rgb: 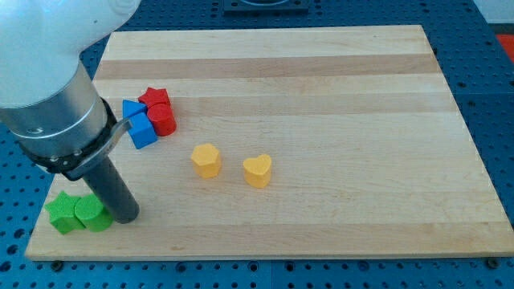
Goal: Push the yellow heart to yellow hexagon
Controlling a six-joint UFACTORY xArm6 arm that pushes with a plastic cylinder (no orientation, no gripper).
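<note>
Camera view: tip parked at the green blocks, yellow pair well off to its right

Camera view shows the wooden board [321, 72] from above at a slant, with the arm coming in from the view's top left. The dark rod slopes down to the board's lower-left corner, and my tip [126, 217] rests there just beside two green blocks. The nearer green block [91, 213] touches or almost touches the rod's end; the other green block [62, 213], star-like in outline, sits against it toward the view's left edge. Their exact shapes are easy to make out: a cylinder and a star.

This arm carries no claw, only the straight rod, so nothing spreads apart or closes and nothing is clamped.

The yellow heart [258, 170] lies near the middle of the board, well apart from my tip, toward the view's right and a little toward its top. The yellow hexagon [206, 160] stands just beside the heart on the view's left, with a narrow strip of bare wood between them, so the two do not touch. The hexagon lies roughly between the heart and the tip.

Toward the view's top from the tip, a cluster sits close to the arm's metal collar: a blue block [142, 129] and a second blue block [132, 110] packed against a red star [154, 97] and a red cylinder [163, 120].
</note>
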